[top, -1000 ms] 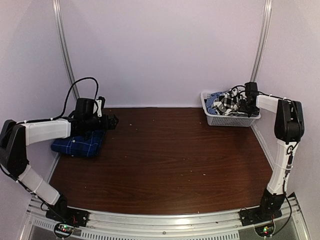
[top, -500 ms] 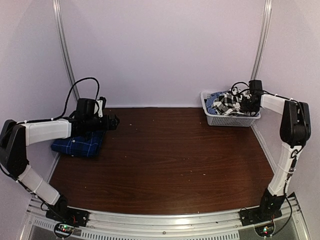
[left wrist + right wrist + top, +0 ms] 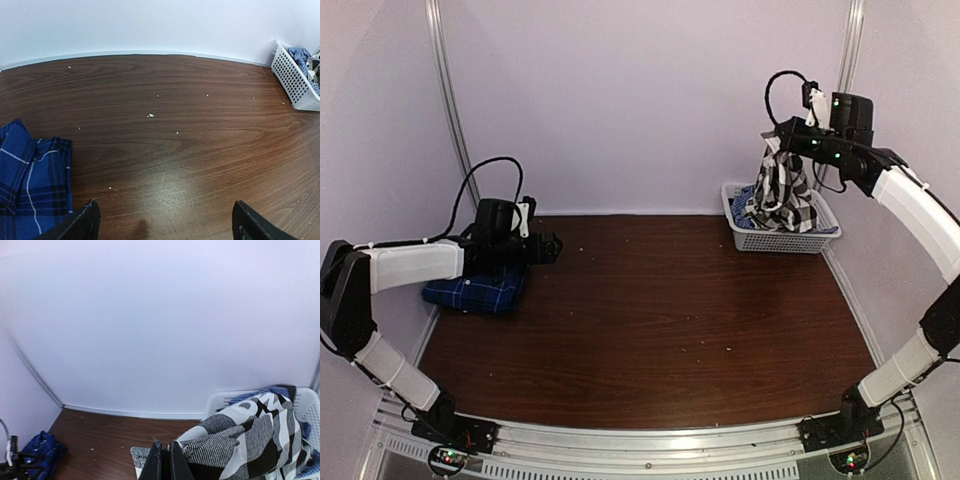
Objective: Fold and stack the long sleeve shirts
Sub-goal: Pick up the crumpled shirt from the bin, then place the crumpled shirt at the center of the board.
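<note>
At the far left, the folded blue plaid shirt [image 3: 475, 291] lies flat on the bench [image 3: 650, 320]. The left fingers [image 3: 550, 246] hover just beside it, spread apart and empty, pointing right across the bench. The middle of the bench shows brown wood with a few crumbs [image 3: 150, 115]. At the far right, the right fingers [image 3: 163, 463] are pinched together on the black-and-white checked shirt [image 3: 786, 190]. It hangs straight down from them, long axis vertical, with its lower end in the white basket [image 3: 790, 241], beside some blue cloth [image 3: 748, 192]. Only 1 arm has it; the left is well apart. I judge the room to lay it out is left and near of the basket.
</note>
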Robot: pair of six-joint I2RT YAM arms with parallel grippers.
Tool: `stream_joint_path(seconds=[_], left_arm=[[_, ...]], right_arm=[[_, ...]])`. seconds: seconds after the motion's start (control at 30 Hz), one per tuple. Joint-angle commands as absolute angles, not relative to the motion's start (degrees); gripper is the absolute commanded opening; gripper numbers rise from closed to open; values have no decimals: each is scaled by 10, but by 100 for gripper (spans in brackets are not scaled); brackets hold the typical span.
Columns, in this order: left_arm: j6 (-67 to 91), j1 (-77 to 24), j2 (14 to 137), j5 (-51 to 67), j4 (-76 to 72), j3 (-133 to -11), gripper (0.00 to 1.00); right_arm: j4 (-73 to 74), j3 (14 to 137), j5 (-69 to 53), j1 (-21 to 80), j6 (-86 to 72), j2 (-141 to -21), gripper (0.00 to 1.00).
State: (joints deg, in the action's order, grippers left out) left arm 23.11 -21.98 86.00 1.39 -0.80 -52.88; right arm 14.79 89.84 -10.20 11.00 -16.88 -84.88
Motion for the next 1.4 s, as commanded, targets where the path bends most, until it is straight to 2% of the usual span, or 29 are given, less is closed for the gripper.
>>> stream_joint_path(seconds=[0.0, 0.2, 0.43, 0.7, 0.87, 1.07, 1.23, 1.37], left_arm=[[236, -226, 836, 19, -20, -522, 93], [239, -228, 815, 17, -25, -511, 93], [241, -229, 803, 12, -28, -502, 94], [245, -229, 799, 15, -32, -497, 94], [236, -232, 782, 30, -50, -481, 94], [226, -234, 761, 36, -55, -467, 94], [220, -241, 761, 39, -57, -461, 94], [210, -255, 766, 38, -59, -453, 94]], right_arm=[[161, 988, -204, 190, -189, -802, 0], [128, 1043, -356, 239, -269, -767, 0], [68, 1040, -434, 243, -341, -730, 0], [-30, 1042, -506, 257, -444, -780, 0], [-25, 1069, -537, 277, -446, -836, 0], [152, 1055, -409, 242, -305, -848, 0], [250, 950, -212, 208, -210, -868, 2], [271, 866, -84, 197, -166, -889, 7]])
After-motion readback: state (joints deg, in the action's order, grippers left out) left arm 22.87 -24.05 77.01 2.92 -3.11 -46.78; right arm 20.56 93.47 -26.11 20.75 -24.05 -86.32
